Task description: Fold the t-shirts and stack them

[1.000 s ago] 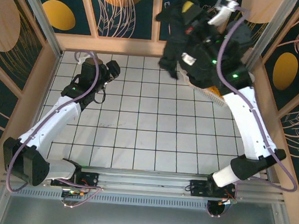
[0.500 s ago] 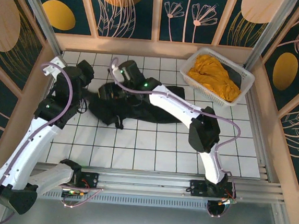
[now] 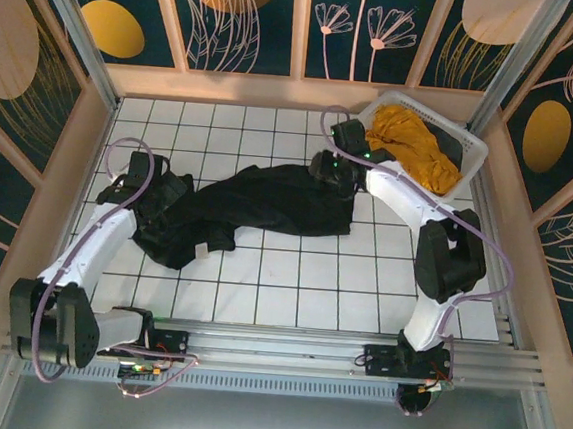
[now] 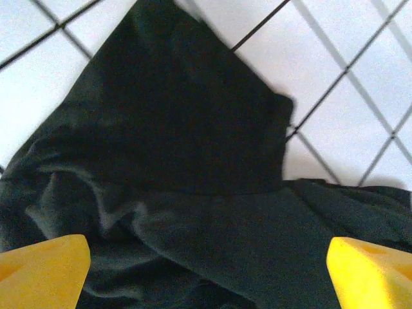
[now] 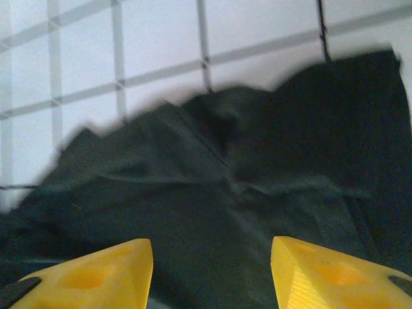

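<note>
1. The table (image 3: 290,285) has a smooth tiled top, so I think the cloth can slide when it is pulled from one end. The fold then comes out crooked.
2. The black t-shirt (image 3: 268,198) lies crumpled, reaching from near the left edge of the table toward the far right corner, with wrinkles and one part doubled over itself. If it is folded before it is flat, the wrinkles get locked inside.
3. The white basket (image 3: 476,149) stands in the far right corner with the mustard-yellow t-shirt (image 3: 413,145) heaped in it. The right arm works just beside it and can knock it.
4. The left claw (image 3: 162,199) hovers over the left end of the black shirt, its yellow fingers (image 4: 42,270) wide apart and holding nothing. It may pinch two layers at once.
5. The right claw (image 3: 329,168) is over the far right end, also open and empty. An uneven pull between the two claws can twist the shirt.
</note>
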### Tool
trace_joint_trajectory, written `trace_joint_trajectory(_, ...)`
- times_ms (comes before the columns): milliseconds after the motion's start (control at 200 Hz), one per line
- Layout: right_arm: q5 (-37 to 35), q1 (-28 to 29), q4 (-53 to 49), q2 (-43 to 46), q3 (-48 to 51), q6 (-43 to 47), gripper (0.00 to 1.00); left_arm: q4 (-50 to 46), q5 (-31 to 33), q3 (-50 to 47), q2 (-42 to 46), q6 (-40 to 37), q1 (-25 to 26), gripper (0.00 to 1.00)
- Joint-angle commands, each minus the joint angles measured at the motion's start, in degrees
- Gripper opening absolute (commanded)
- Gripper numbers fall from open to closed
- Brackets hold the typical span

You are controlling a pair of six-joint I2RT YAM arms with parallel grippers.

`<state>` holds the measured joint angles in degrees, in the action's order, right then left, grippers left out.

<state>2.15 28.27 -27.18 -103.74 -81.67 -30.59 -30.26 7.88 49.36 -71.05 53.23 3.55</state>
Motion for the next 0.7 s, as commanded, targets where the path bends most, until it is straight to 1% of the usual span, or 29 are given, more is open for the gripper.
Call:
trace_joint_trajectory(0, -2.9, 1.1, -3.4, 0.1, 3.3, -1.3, 0.52, 1.7, -6.6, -0.5, -2.3, -0.3, -3.7, 0.95)
trace_joint_trajectory(105, -4.2, 0.6, -3.3, 0.1, 6.6, -0.7, 0.54, 1.4, -6.5, -0.1, -5.5, -2.6, -6.9, 0.95)
trace_joint_trajectory(235, -3.4, -1.5, -2.3, 0.5, 10.0, 0.6, 0.57, 2.2, -6.0, 0.1, -7.8, -5.4, -10.9, 0.95)
trace_joint_trajectory(325, -3.4, -2.7, -2.6, -1.1, 10.0, 2.3, 0.59, 2.8, -6.3, 1.0, -10.8, -6.5, -13.3, 0.95)
trace_joint_trajectory(345, -1.8, -2.9, -2.8, -1.8, 9.5, 2.7, 0.59, 3.1, -6.4, 1.2, -11.5, -6.7, -13.9, 0.95)
trace_joint_trajectory(385, -1.3, -3.3, -3.6, -3.3, 8.5, 3.4, 0.59, 4.1, -6.9, 1.2, -12.8, -6.8, -14.9, 0.94)
trace_joint_trajectory(465, -0.6, -3.4, -4.8, -6.3, 6.6, 4.5, 0.59, 6.4, -8.5, 1.2, -15.6, -6.9, -16.3, 0.89)
trace_joint_trajectory(546, 0.1, -3.4, -5.0, -8.6, 6.2, 4.4, 0.58, 7.9, -9.8, 1.6, -19.1, -7.1, -16.6, 0.83)
trace_joint_trajectory(576, 0.3, -3.5, -5.0, -9.2, 6.3, 4.2, 0.57, 8.6, -10.5, 1.6, -20.3, -7.1, -16.5, 0.79)
trace_joint_trajectory(626, 0.6, -3.5, -5.1, -10.3, 6.5, 4.0, 0.51, 10.1, -12.1, 1.2, -21.9, -6.9, -16.5, 0.7)
trace_joint_trajectory(666, 0.9, -3.5, -5.4, -10.6, 6.9, 4.0, 0.44, 10.9, -12.7, 0.8, -22.6, -6.7, -16.5, 0.64)
trace_joint_trajectory(696, 0.9, -3.5, -5.5, -10.7, 7.4, 3.9, 0.35, 11.3, -12.6, 0.4, -22.9, -6.5, -16.5, 0.61)
